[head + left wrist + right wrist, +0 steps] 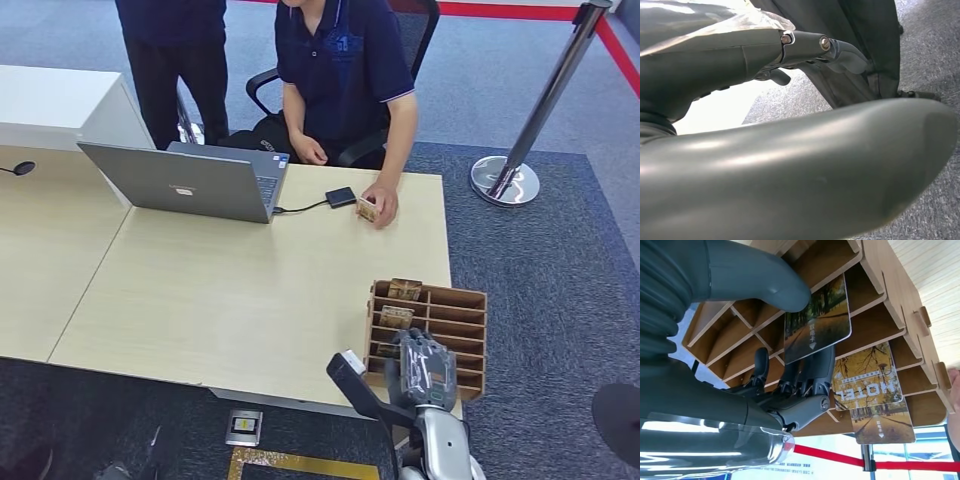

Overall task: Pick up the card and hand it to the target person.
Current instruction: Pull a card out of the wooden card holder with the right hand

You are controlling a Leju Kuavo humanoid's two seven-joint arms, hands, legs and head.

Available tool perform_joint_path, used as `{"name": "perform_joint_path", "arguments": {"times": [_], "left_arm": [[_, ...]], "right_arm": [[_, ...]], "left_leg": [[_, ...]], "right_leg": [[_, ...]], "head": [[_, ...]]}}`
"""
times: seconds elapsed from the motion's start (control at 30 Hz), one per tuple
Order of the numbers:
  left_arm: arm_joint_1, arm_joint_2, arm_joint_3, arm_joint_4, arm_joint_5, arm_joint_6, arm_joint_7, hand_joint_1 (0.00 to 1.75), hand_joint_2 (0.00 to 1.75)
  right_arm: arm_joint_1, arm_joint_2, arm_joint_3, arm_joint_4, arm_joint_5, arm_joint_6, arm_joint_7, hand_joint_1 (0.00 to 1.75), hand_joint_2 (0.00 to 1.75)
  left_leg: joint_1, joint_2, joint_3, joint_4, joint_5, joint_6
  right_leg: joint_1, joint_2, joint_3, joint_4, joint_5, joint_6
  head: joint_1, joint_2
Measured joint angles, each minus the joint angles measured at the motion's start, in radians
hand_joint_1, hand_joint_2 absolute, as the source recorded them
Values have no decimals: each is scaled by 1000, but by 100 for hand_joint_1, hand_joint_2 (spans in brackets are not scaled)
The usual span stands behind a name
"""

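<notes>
Pinching a card [817, 320] at the wooden rack [881, 295], right robot hand [791, 365]; left robot hand's [798, 165] grip seemingly unreadable.

Card [817, 320] — autumn-tree print, glossy — sticks out of the wooden rack's [881, 285] slot.

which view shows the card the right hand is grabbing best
The right wrist view: the card fills the middle of the picture, pinched between the right hand's thumb and fingers at the wooden rack, its tree print plain. In the head view that hand covers it. The left wrist view looks at floor and the left hand.
</notes>
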Motion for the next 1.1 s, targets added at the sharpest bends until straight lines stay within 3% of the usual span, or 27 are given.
{"name": "perform_joint_path", "arguments": {"times": [0.13,0.4,0.77,1.1], "left_arm": [[0,0,0,0,-1,0,0,0,0],[0,0,0,0,-17,-2,-4,0,0],[0,0,0,0,-21,-6,-5,0,0],[0,0,0,0,-18,-7,-5,0,0]], "right_arm": [[-1,-1,0,1,0,0,0,132,175],[-1,-2,0,-9,-8,-3,0,151,175],[2,-2,0,-33,-25,-4,-5,141,175],[3,0,0,-63,-22,-6,-21,150,175]], "left_leg": [[0,0,0,0,0,0],[0,0,0,0,0,0],[0,0,0,0,0,0],[0,0,0,0,0,0]], "right_leg": [[0,0,0,0,0,0],[0,0,0,0,0,0],[0,0,0,0,0,0],[0,0,0,0,0,0]], "head": [[0,0],[0,0],[0,0],[0,0]]}}
